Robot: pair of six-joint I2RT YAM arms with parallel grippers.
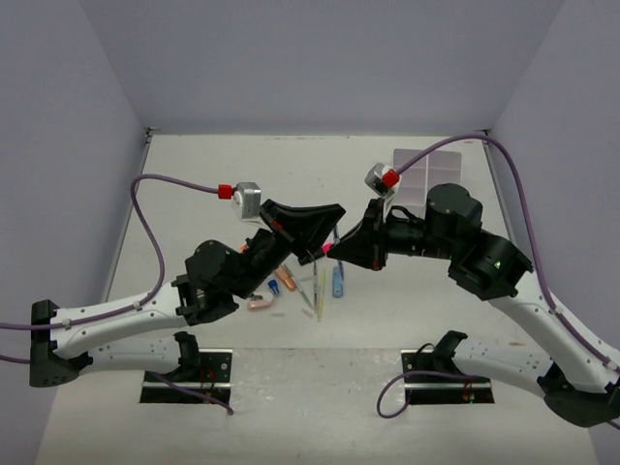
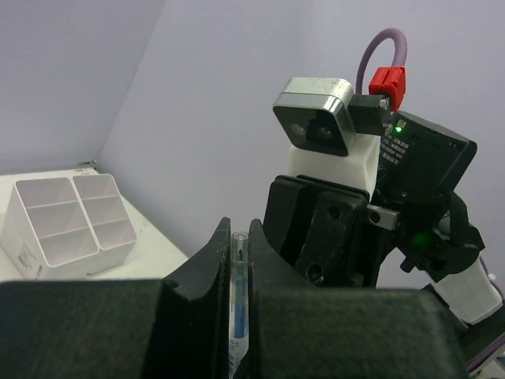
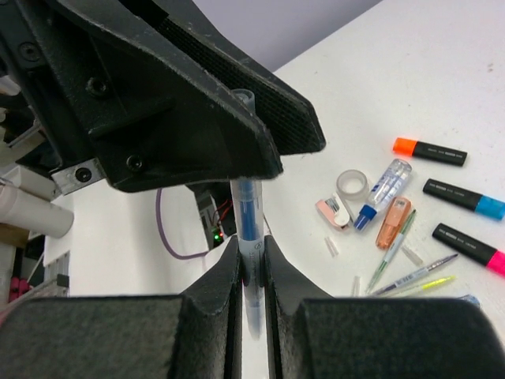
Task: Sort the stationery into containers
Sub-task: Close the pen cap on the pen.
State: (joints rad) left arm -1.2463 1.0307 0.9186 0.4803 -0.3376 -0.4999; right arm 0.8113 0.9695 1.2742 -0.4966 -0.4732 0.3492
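Right gripper [image 3: 251,249] and left gripper [image 2: 239,233] are both clamping one clear pen [image 3: 246,205] mid-air, likely passing it toward the organiser box [image 2: 75,264].

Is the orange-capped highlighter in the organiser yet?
No, the orange-capped highlighter lies out on the table.

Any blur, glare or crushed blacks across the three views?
Top external: even diffuse light, only soft shadows on the table, no glare. Left wrist: left gripper near-featureless black, pen and organiser box readable. Right wrist: right gripper dark in foreground, blue-capped highlighter sharp.
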